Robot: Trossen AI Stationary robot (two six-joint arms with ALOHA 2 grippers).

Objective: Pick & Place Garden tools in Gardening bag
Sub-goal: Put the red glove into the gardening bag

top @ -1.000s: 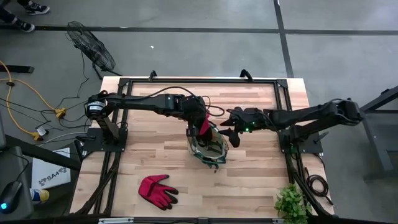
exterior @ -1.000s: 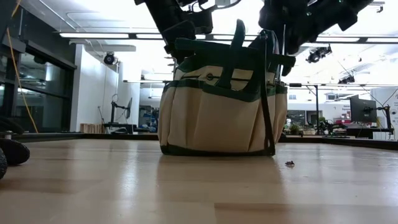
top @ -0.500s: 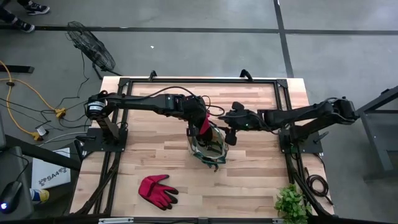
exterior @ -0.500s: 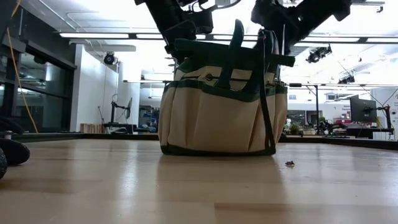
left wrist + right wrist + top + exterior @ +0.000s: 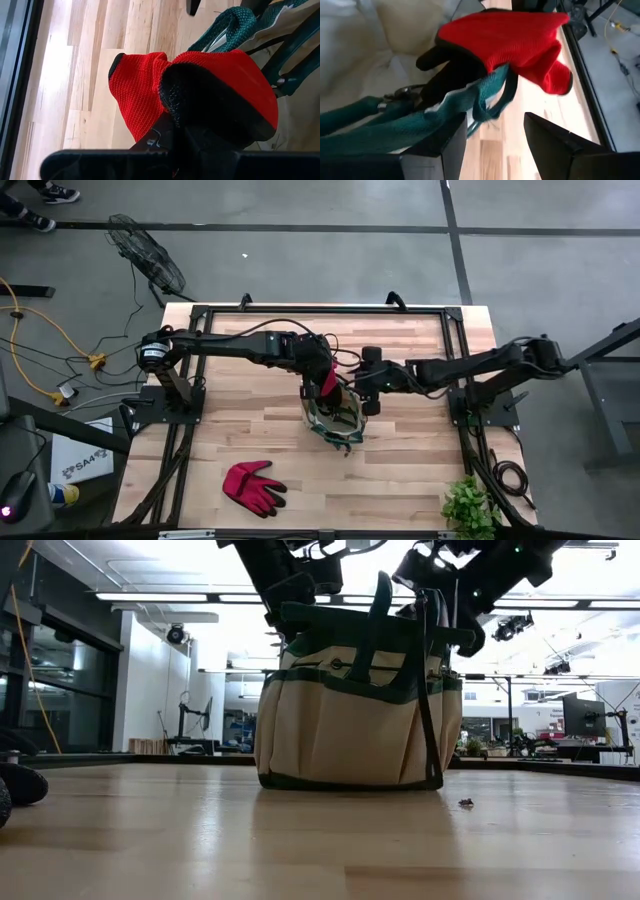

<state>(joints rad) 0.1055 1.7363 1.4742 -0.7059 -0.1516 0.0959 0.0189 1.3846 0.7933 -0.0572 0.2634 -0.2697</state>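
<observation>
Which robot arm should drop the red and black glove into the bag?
Left. The left gripper already holds the black-and-red glove right over the gardening bag. The right gripper is open at the bag's handle.

A robotics lab or workshop: a wooden bench (image 5: 400, 470) in a black metal frame stands on grey concrete floor (image 5: 300, 250), with loose yellow cables (image 5: 30, 330), ceiling strip lights (image 5: 160, 597) and monitors (image 5: 582, 717) behind.

No text, label, brand, number or sign can be read in full anywhere; the white box (image 5: 80, 463) beside the counter (image 5: 420, 470) bears large dark lettering, only partly readable.
</observation>
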